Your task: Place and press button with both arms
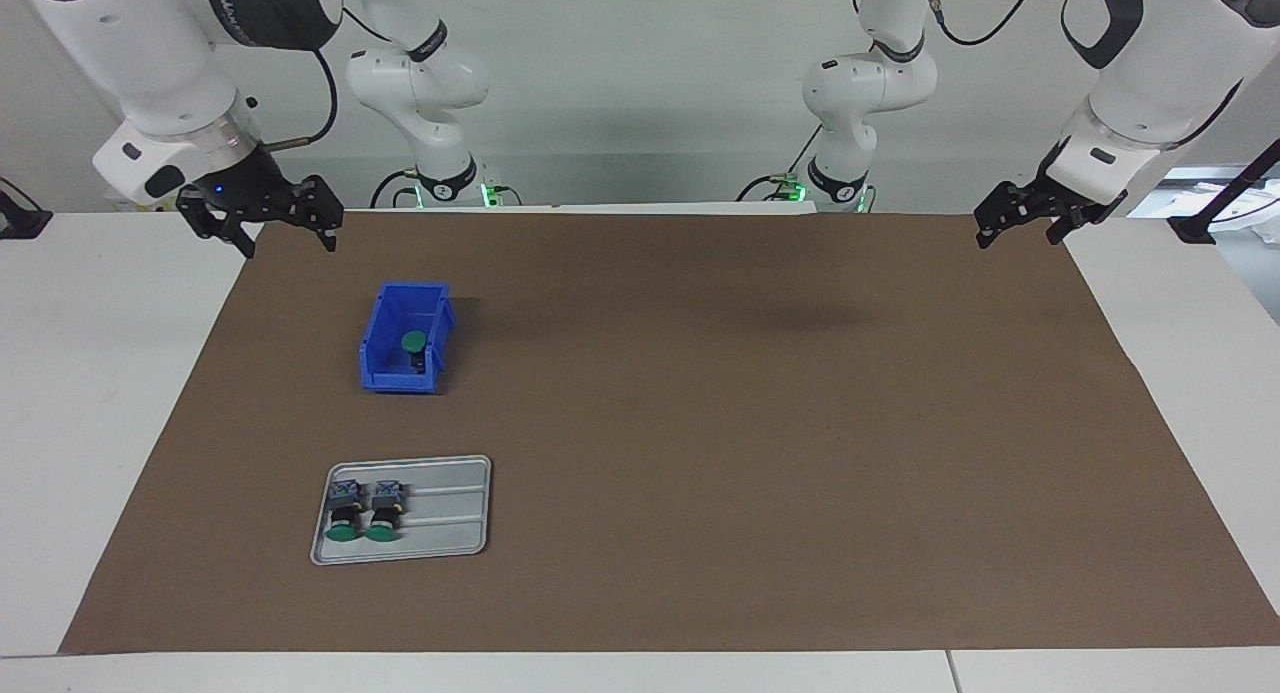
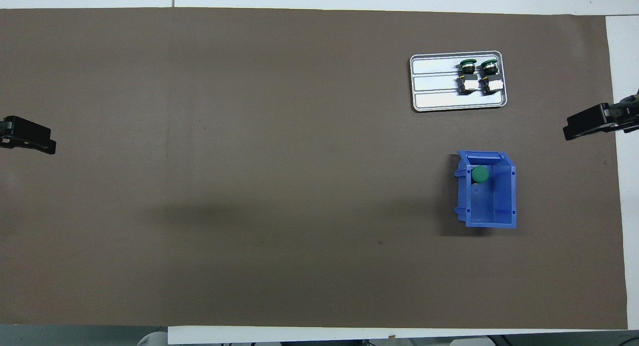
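The button (image 1: 410,341) stands green cap up inside a blue bin (image 1: 385,378), at the bin's end farther from the robots, as the facing view shows; upright like this, its cap looks free to be pressed from straight above. The right claw (image 1: 270,235) hangs in the air over the edge of the brown mat (image 1: 700,423) at its own end of the surface, well apart from the bin, fingers spread and holding nothing. The left claw (image 1: 1022,228) waits over the mat's edge at the left arm's end, fingers also apart and empty. Farther from the robots than the bin lies a grey tray (image 1: 450,513) carrying two more buttons (image 1: 362,511) on their sides, touching or nearly so. The bin's walls are the only hindrance I can judge: a claw must come down from above rather than from the side. In the overhead view, the button (image 2: 480,174) shows as a green disc against the bin's (image 2: 499,216) wall toward the left arm's end. The right claw (image 2: 589,126) and left claw (image 2: 30,136) show only as dark tips at the two ends. The tray (image 2: 434,86) lies well apart from both, and nothing stands between either claw and the bin.
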Robot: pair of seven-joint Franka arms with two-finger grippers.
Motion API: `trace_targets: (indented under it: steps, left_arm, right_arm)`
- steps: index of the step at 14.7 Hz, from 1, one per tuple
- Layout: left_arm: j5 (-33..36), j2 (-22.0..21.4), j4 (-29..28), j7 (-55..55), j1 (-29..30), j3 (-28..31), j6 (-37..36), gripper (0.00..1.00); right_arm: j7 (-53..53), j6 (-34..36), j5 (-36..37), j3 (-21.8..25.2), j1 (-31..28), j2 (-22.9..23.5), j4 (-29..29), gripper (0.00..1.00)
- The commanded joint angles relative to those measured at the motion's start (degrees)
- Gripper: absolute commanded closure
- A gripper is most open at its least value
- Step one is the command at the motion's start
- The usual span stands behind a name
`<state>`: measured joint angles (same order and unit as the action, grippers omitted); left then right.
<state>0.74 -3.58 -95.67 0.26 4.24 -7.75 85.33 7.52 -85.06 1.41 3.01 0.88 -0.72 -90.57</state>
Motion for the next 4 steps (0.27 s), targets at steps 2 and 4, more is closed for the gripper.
trace_targets:
  steps: [2,4]
  left_arm:
    - [0.8,-1.2,-1.3,0.7,0.4,-0.1,0.2,0.00]
    - [0.8,-1.2,-1.3,0.7,0.4,-0.1,0.2,0.00]
  right_arm:
    - [-3.2,-1.2,-0.1,-1.5,-1.7,-2.7,-3.2,0.01]
    - [-3.1,-1.4,0.5,-1.6,-1.9,-2.7,-3.1,0.01]
